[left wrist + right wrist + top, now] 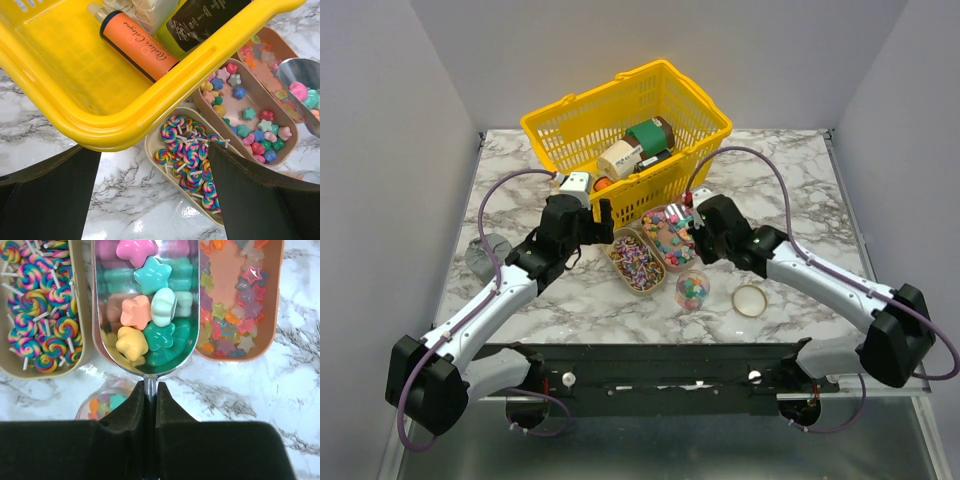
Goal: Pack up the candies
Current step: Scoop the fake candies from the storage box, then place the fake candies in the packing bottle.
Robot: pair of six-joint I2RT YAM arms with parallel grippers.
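The candies lie in three oblong trays: striped lollipops [189, 152], opaque star sweets [248, 114], and translucent stars [235, 315]. My right gripper [150, 387] is shut on the handle of a metal scoop [182, 347], which holds several pastel star candies [150, 310] over the middle tray. A small clear jar [692, 290] with some candies in it stands on the table just below and left of the scoop. My left gripper [152, 200] hangs open over the marble, beside the lollipop tray's [635, 262] far end, with nothing between its fingers.
A yellow basket [625, 125] with bottles and cans stands right behind the trays, its rim close over the left gripper. A round lid ring [750, 300] lies right of the jar. A grey object [488, 250] sits at the table's left edge.
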